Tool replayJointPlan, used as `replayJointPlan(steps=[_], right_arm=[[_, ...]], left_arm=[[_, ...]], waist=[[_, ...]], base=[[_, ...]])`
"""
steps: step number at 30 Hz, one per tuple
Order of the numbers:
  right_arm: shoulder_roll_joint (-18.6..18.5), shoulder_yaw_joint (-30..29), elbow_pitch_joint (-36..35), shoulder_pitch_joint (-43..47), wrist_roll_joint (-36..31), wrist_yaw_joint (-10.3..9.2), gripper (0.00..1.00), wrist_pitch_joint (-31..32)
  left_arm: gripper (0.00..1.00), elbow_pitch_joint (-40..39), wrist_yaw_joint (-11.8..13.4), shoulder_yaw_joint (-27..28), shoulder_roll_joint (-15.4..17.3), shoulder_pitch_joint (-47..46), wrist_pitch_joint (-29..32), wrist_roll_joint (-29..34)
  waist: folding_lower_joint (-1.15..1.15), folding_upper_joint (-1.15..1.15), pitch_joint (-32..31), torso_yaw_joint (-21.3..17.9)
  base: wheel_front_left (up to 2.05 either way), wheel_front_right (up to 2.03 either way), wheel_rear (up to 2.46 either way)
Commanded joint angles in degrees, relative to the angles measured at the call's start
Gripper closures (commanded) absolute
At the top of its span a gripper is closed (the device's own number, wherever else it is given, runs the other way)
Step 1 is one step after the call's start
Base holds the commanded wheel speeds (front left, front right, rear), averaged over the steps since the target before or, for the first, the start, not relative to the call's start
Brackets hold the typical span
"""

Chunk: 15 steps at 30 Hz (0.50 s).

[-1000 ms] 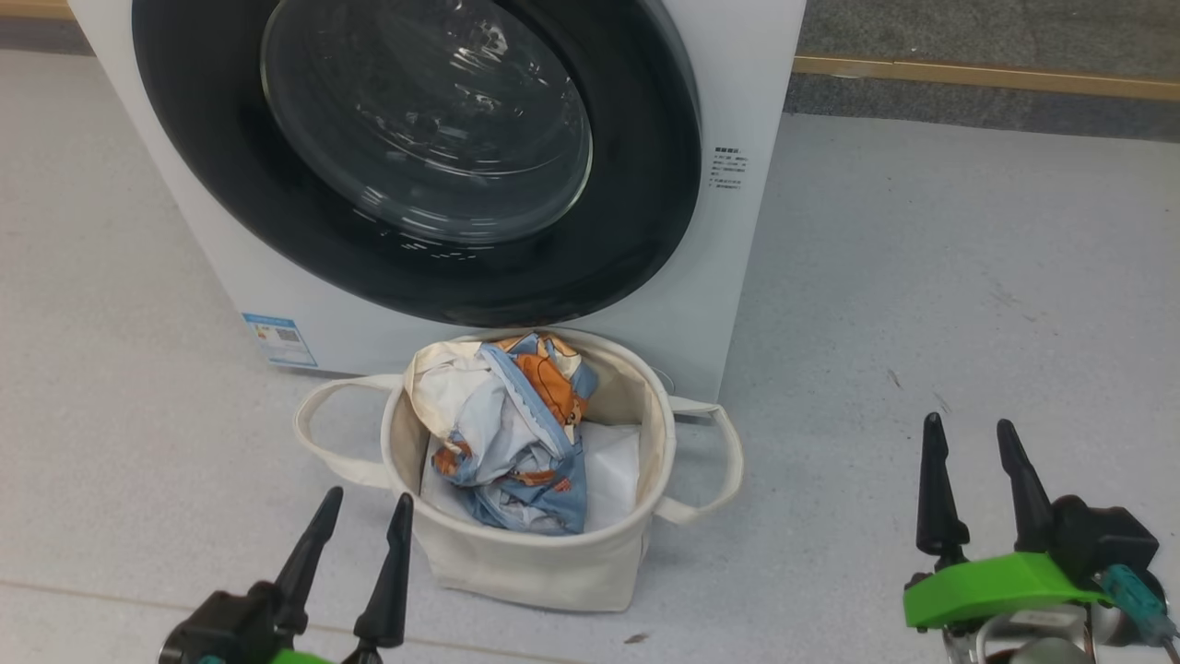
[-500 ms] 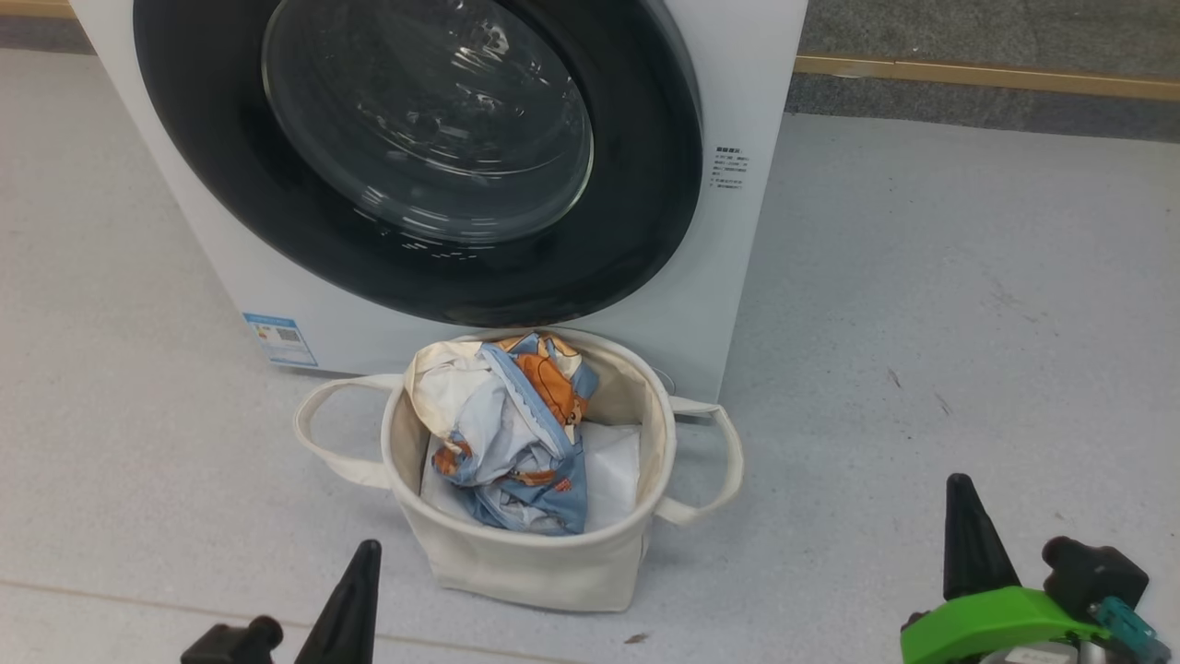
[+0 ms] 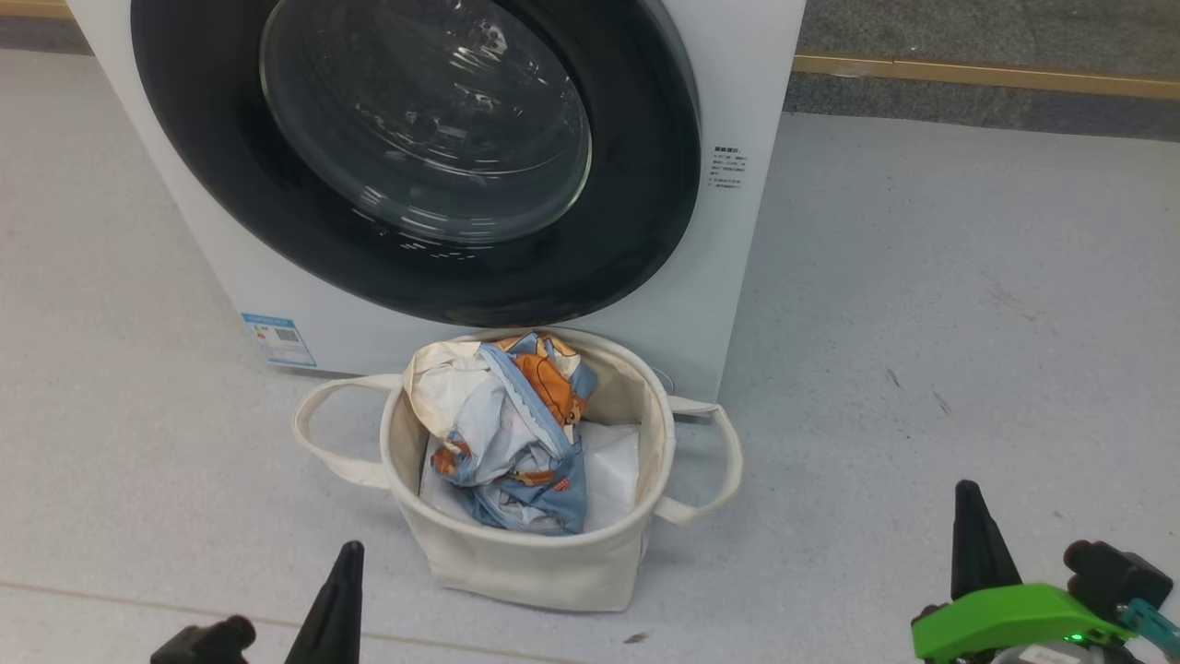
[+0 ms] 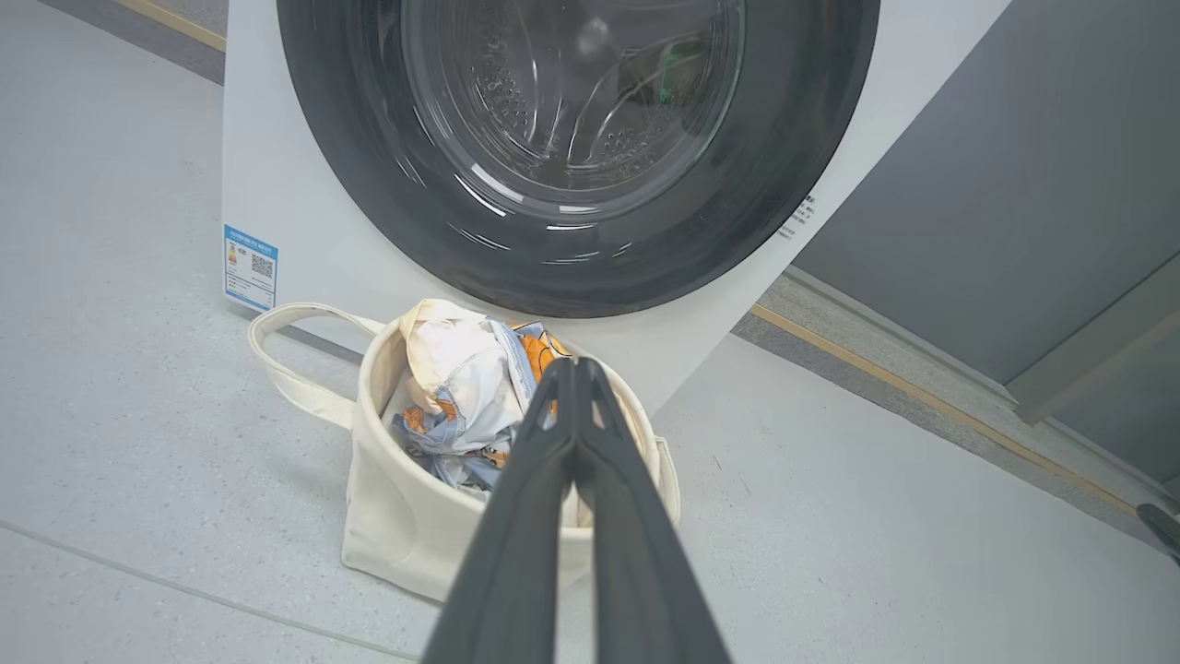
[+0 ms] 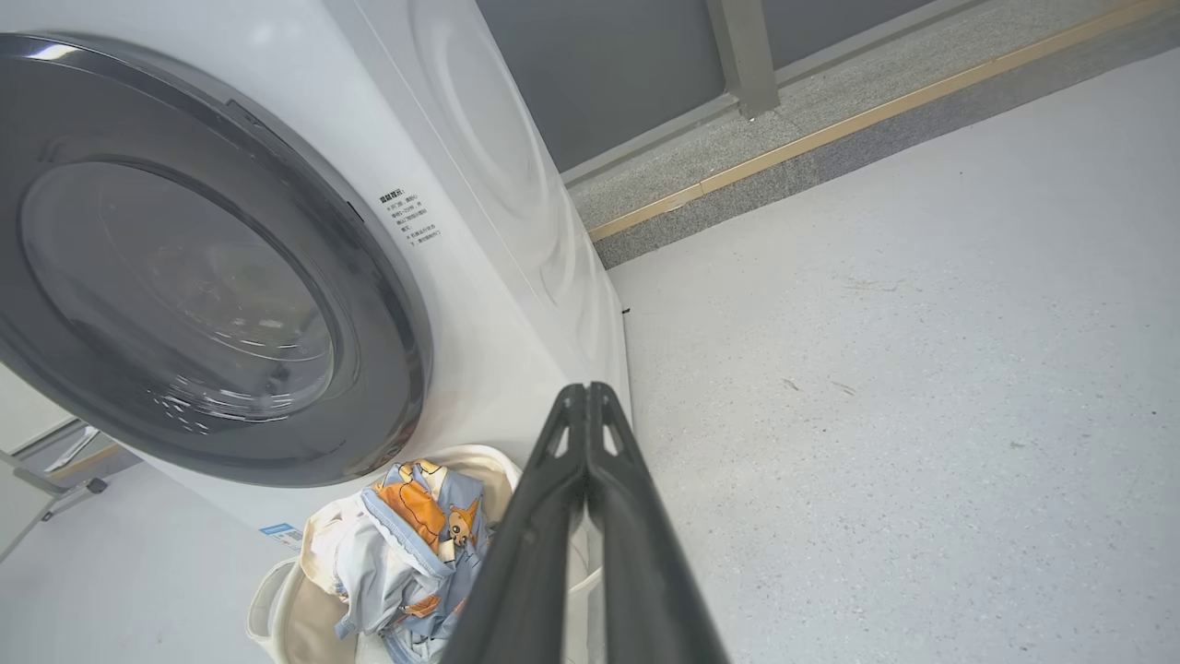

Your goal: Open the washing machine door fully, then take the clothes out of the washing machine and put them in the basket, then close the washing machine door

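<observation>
The washing machine [image 3: 724, 258] stands white at the top of the head view, and the washing machine door [image 3: 424, 120], with its black rim and glass bowl, lies flush against its front. Right before it the cream basket [image 3: 516, 572] holds the blue, white and orange clothes [image 3: 516, 415]. My left gripper [image 3: 348, 553] is shut and empty at the lower left, short of the basket. My right gripper [image 3: 968, 493] is shut and empty at the lower right, well away from it. In the left wrist view the closed left gripper [image 4: 576, 364] points over the basket [image 4: 396, 516] and clothes [image 4: 461, 387]. The right gripper [image 5: 585, 392] is equally closed.
A plain white sheet [image 3: 613, 470] lies in the basket beside the clothes. A blue label [image 3: 277, 339] marks the machine's lower left corner. A wood-coloured strip [image 3: 986, 76] runs along the far floor edge. Open grey floor [image 3: 922, 304] spreads to the right of the machine.
Both grippers have gone from open to shut and have sunk lower in the head view. The door, basket and clothes have not moved.
</observation>
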Motion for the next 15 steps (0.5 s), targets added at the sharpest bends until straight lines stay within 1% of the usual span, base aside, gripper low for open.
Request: replayJointPlan(steps=[1, 15], right_arm=[[-0.78, -0.26, -1.66, -2.44, 1.21, 0.01, 1.0, 0.37], [-1.01, -0.86, -1.43, -2.85, 10.85, 0.01, 1.0, 2.69]], left_arm=[[1.0, -1.58, -0.07, 1.14, 0.06, -2.71, 0.2, -1.11], [1.0, -1.42, -0.13, 2.69, -0.25, -3.35, 2.4, -10.41]], waist=[[-0.01, 0.0, 0.0, -0.01], [-0.01, 0.0, -0.05, -0.13]], base=[[0.0, 0.0, 0.0], [0.0, 0.0, 0.0]])
